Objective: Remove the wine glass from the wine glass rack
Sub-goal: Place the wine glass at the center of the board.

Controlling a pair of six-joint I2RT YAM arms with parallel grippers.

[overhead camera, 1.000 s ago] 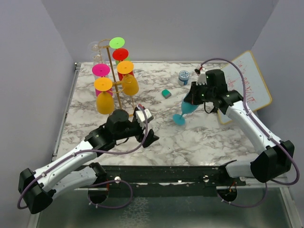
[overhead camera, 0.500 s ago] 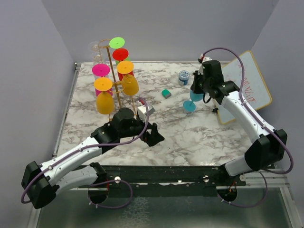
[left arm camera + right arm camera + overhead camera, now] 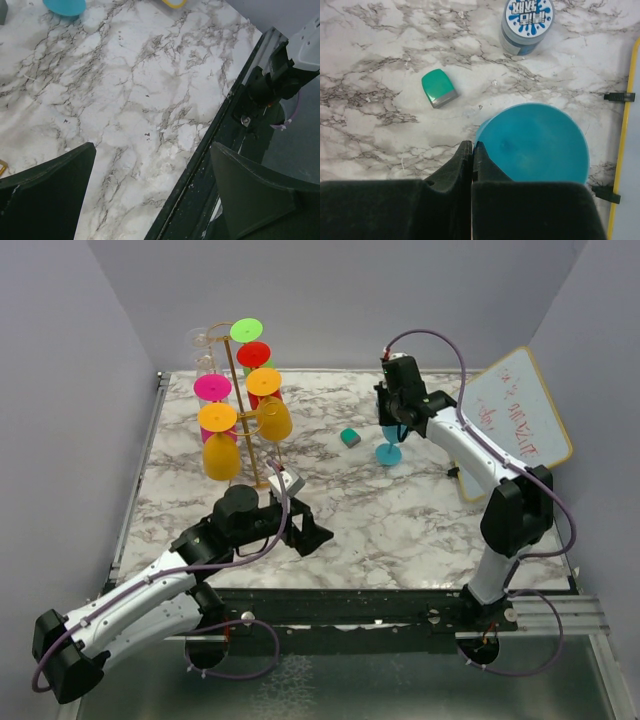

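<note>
In the right wrist view the right gripper [image 3: 472, 145], fingers pressed together, covers the lower left of the blue glass [image 3: 535, 142]; its stem is out of sight. The jar [image 3: 526, 22] at the top is clipped by the edge. From overhead, the writing on the whiteboard [image 3: 515, 415] is too small to read. The left wrist view's top edge cuts off a yellow shape [image 3: 173, 2] I can't name.

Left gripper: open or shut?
Open. On the left gripper the jaws stand wide apart above the marble table, nothing between them.
</note>
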